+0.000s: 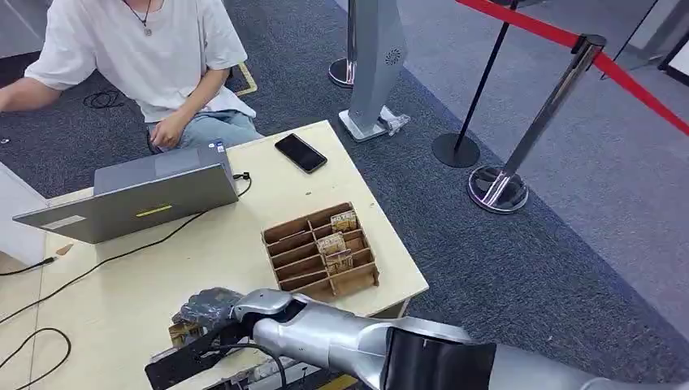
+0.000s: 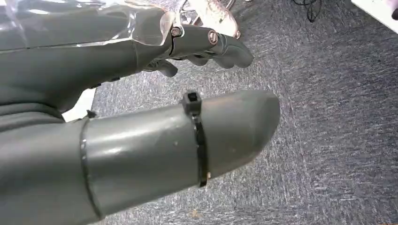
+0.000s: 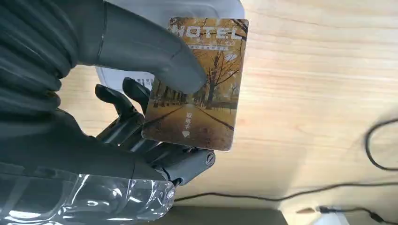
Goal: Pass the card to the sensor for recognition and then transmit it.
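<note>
Presently, the card (image 3: 197,84) is pinched by the right hand (image 3: 141,117) above a pale sensor (image 3: 169,9); it is best kept flat, near the table's (image 1: 122,301) near-left edge.

The head view looks forward and down from high on the robot onto the table (image 1: 122,301), the right hand (image 1: 213,307) low in the picture and the floor beyond. The right wrist view sits close behind that hand (image 3: 141,117), facing the card (image 3: 199,84) and the same tabletop (image 3: 319,93). The left wrist view sits close behind the left hand (image 2: 141,117), facing grey carpet (image 2: 328,140).
</note>
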`<state>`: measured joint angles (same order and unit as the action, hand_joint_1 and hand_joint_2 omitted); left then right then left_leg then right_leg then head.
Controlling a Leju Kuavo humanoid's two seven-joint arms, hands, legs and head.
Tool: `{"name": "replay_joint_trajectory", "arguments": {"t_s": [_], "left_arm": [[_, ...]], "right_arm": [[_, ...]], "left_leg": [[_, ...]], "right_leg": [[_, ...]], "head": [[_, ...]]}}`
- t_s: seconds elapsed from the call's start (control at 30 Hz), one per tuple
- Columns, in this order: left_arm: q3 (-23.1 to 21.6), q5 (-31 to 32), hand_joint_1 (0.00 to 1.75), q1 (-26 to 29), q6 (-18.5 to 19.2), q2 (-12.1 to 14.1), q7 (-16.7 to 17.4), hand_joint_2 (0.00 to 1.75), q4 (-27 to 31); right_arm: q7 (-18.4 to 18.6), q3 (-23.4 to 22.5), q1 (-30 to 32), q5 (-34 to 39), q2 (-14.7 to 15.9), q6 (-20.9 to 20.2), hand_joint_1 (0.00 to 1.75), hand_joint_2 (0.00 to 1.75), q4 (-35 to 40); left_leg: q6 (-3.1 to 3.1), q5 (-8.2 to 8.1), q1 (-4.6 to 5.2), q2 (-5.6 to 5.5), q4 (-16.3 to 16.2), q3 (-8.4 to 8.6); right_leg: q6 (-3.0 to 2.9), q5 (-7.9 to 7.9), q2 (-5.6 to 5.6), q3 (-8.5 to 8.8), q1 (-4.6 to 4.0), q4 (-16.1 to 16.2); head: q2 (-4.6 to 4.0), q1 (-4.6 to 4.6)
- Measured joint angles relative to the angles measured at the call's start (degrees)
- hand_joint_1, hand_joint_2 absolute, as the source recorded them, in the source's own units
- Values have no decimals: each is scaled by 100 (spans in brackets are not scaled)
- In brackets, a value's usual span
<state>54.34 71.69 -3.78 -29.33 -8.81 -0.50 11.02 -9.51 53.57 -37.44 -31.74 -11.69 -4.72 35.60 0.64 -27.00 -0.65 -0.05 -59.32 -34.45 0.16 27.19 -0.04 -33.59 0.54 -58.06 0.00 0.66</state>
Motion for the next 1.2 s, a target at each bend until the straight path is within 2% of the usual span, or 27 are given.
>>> {"name": "replay_joint_trajectory", "arguments": {"t_s": [0.33,0.7,1.2], "left_arm": [[0,9,0,5,2,0,7,0,0],[0,18,0,6,11,0,-4,0,0],[0,11,0,9,20,0,-28,0,0]], "right_arm": [[195,243,-142,-236,-61,57,175,175,-330],[786,369,-198,-564,-125,328,175,175,-548],[1268,697,-275,-1180,-251,522,175,175,-865]], "left_leg": [[0,0,0,0,0,1],[0,1,0,1,0,2],[0,1,0,1,0,6]], "right_leg": [[0,0,0,0,0,0],[0,0,0,1,0,0],[0,0,1,4,0,0]], "head": [[0,0],[0,0],[0,0]]}}
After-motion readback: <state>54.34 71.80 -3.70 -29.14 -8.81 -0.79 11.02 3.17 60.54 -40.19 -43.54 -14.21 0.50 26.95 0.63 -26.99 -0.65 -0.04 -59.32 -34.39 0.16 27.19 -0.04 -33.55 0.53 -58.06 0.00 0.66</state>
